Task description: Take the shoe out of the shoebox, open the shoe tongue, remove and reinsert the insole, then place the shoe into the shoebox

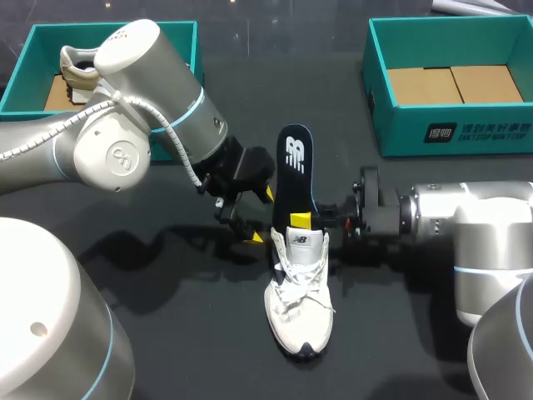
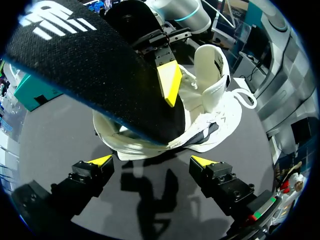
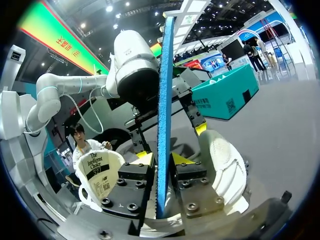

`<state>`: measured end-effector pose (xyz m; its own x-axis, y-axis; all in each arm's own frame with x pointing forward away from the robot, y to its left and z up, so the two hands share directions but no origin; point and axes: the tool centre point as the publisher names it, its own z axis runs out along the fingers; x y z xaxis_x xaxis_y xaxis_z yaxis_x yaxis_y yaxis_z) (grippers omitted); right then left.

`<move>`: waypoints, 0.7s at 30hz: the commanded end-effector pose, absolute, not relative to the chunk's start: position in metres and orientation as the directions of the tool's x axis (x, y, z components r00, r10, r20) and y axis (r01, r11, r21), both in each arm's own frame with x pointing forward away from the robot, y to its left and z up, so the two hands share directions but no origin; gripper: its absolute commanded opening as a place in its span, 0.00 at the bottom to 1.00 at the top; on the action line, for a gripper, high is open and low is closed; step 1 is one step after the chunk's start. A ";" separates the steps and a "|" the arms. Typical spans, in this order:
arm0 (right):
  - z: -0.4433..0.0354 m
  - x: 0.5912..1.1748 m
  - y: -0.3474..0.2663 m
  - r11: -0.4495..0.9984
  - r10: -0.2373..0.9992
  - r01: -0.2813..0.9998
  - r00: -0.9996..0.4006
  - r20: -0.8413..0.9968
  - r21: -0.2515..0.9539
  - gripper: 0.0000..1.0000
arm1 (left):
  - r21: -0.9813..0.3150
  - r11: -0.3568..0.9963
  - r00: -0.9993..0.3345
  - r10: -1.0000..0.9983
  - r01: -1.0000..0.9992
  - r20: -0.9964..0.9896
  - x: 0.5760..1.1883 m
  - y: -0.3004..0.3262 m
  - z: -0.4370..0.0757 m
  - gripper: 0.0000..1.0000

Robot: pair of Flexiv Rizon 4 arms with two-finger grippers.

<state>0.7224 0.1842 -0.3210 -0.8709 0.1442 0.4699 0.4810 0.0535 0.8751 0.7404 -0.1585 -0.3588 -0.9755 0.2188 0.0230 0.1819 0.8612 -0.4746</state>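
Shoe (image 1: 300,292), white, lies on the dark worktop (image 1: 191,333), long axis near-to-far, toe toward the robot; right fingers (image 1: 300,220) clamp its upright insole (image 1: 295,171); left fingers (image 1: 254,237) apart beside it.

Overhead light casts soft shadows around the shoe (image 1: 300,292).

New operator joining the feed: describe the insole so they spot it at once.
On the table, find the white shoe at its middle. Rising from its opening is the insole, pinched by the right claw. It alone is a dark flat slab with a white logo.
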 end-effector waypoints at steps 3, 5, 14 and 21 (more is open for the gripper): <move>-0.313 0.727 0.185 0.072 0.142 0.476 -0.875 0.463 0.877 0.21 | -0.472 0.862 -0.975 0.219 0.183 0.023 0.740 -0.159 -0.359 1.00; -0.311 0.728 0.185 0.074 0.141 0.471 -0.878 0.458 0.879 0.20 | -0.472 0.862 -0.975 0.219 0.183 0.023 0.740 -0.159 -0.359 1.00; -0.302 0.734 0.187 0.089 0.129 0.451 -0.889 0.439 0.888 0.18 | -0.472 0.862 -0.975 0.219 0.183 0.023 0.740 -0.159 -0.359 1.00; -0.297 0.740 0.188 0.091 0.125 0.447 -0.892 0.435 0.890 0.16 | -0.472 0.862 -0.975 0.219 0.183 0.023 0.740 -0.159 -0.359 1.00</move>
